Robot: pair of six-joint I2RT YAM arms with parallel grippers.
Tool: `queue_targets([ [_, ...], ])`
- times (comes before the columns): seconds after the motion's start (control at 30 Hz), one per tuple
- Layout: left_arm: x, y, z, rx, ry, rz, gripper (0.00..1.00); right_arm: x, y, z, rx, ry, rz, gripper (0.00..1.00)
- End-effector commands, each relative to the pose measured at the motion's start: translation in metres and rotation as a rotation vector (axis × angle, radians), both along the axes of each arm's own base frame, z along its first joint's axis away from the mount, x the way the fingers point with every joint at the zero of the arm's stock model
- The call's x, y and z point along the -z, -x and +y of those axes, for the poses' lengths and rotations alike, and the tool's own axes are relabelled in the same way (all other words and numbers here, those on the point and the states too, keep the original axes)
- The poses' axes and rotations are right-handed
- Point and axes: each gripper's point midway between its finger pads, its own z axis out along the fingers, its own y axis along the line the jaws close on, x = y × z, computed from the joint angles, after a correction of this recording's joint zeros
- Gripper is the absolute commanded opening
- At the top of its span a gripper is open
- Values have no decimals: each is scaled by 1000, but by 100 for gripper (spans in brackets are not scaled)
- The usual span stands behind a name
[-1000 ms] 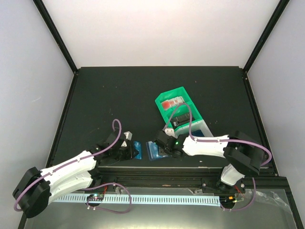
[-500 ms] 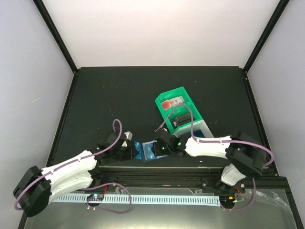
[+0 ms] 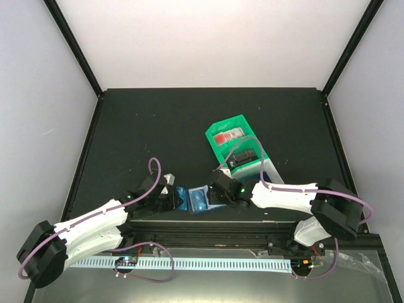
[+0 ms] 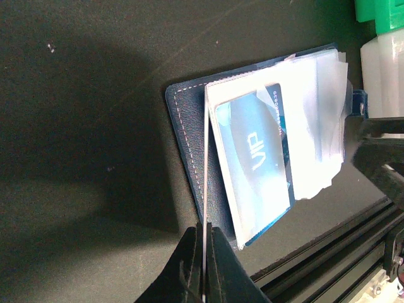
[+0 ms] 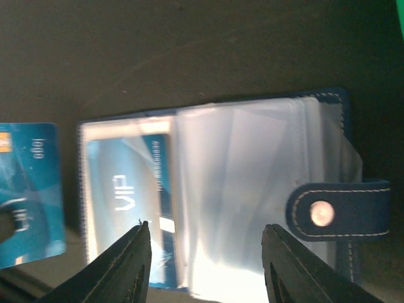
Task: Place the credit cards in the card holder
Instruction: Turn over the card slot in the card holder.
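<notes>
At the near edge of the table (image 3: 126,139), the card holder (image 3: 197,201) lies open between the arms. One blue card (image 5: 126,189) looks tucked under a clear sleeve. The left hand (image 4: 205,232) pinches a second card (image 5: 28,189) just beside the holder, not yet in. The right hand (image 5: 208,252), closed a second ago, now hangs spread over the holder, which sits slightly further left.

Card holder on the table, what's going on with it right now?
The card holder lies open. The left gripper pinches a second blue card by its edge. A blue VIP card sits inside a sleeve. The right gripper hovers open above the pages, and the second blue card is held beside the holder.
</notes>
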Motion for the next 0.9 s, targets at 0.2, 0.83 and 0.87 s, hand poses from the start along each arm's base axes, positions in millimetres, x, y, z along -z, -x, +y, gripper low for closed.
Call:
queue_targets([
  [0.2, 2, 0, 0, 4, -13, 0, 2, 32, 0, -13, 36, 114, 52, 54],
  [0.83, 11, 3, 0, 9, -25, 22, 1, 9, 9, 52, -147, -269, 163, 54],
  [0.87, 11, 3, 1, 9, -26, 23, 2, 8, 9, 54, -153, -283, 169, 54],
])
